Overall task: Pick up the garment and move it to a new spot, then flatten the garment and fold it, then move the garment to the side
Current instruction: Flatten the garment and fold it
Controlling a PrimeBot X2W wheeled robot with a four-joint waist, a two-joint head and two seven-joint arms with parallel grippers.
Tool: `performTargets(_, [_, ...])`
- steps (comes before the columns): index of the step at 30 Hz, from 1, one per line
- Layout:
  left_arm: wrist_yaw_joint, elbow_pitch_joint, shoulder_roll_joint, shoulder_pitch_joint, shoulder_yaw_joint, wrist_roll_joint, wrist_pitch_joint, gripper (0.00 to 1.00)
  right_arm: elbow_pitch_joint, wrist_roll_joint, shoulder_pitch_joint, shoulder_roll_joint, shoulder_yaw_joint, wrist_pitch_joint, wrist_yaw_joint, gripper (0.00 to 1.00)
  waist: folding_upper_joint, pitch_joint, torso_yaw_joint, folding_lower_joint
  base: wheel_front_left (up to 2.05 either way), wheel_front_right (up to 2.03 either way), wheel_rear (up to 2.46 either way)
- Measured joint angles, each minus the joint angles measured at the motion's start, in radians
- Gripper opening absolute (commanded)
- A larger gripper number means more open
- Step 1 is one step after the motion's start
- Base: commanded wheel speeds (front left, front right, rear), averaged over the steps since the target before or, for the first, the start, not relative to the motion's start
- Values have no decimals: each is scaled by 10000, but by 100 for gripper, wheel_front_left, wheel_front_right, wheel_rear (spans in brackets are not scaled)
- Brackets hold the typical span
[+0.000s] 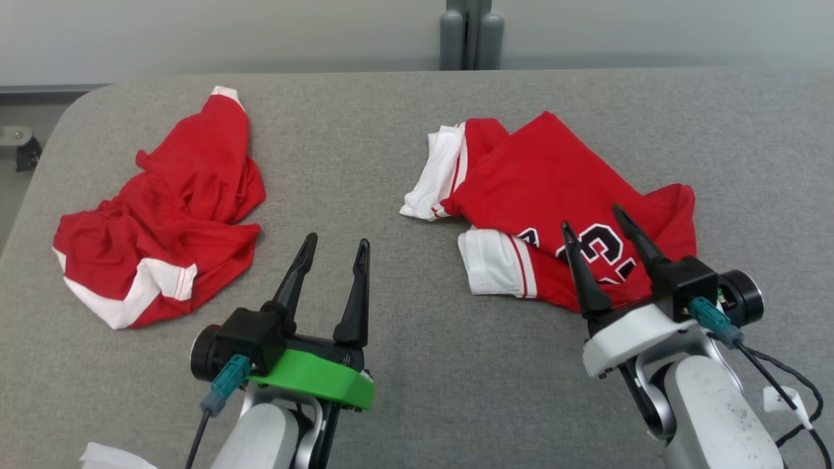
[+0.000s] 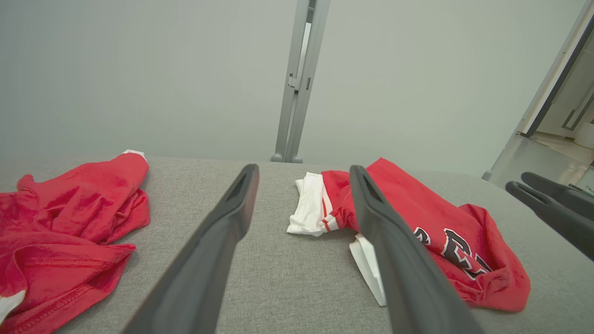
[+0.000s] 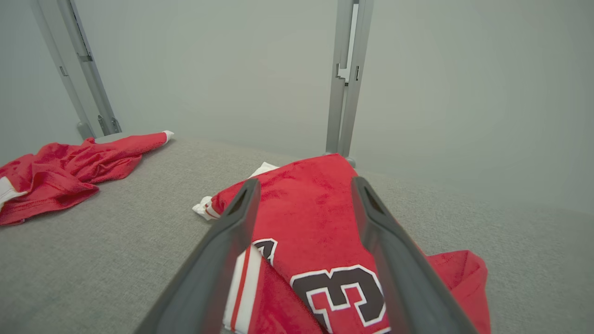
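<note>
You are looking at a grey cloth-covered table (image 1: 417, 365) with two red shirts lying on it, well apart. The lettered shirt (image 1: 554, 169) is lying rumpled on the right half, nearer the far edge than the near one. Its white sleeves with red stripes are sticking out to the left and toward you. Folds are swallowing part of the black-and-white lettering, and the right claw (image 1: 591, 217) is covering more of it, so the letters are not reading clearly.

That right claw is hanging over the near part of the lettered shirt (image 3: 315, 204) with its fingers spread and gripping nothing. In its own wrist view the right claw (image 3: 305, 181) is framing the red cloth between its fingers. You cannot tell whether the tips are touching the fabric.

The left claw (image 1: 339, 240) is sitting over bare table in the near middle, also released, with its fingers apart. Seen from the left wrist, the left claw (image 2: 302, 168) is blocking part of the lettered shirt (image 2: 417, 204).

The plain shirt (image 1: 189, 189) is lying bunched on the left. Both wrist views are cutting it off at their left edges (image 2: 69, 204) (image 3: 69, 162).

A white scrap (image 1: 111, 456) is poking in at the near left corner, too cropped to identify.
</note>
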Motion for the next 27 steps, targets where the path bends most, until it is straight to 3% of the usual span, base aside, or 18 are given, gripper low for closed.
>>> performTargets(9, [-123, 140, -65, -55, -213, -182, 0, 100, 1432, -493, -1528, -1012, 884, 1001, 0, 100, 0, 364, 920, 0, 0, 0, 0])
performTargets(12, [2, 69, -69, -90, -355, -380, 0, 100, 2052, -462, -2162, -1258, 721, 1302, 2, 100, 0, 514, 1294, 0, 0, 0, 0])
performTargets(19, [176, -44, -71, -261, -596, -658, 0, 100, 3473, -702, -3798, -2067, -859, 1743, 4, 100, 0, 986, 2101, 0, 0, 0, 0])
performTargets(27, [255, 19, -71, -445, -968, -859, 0, 100, 4867, 449, -4778, -2700, -395, 2656, 6, 100, 0, 1628, 2603, 0, 0, 0, 0])
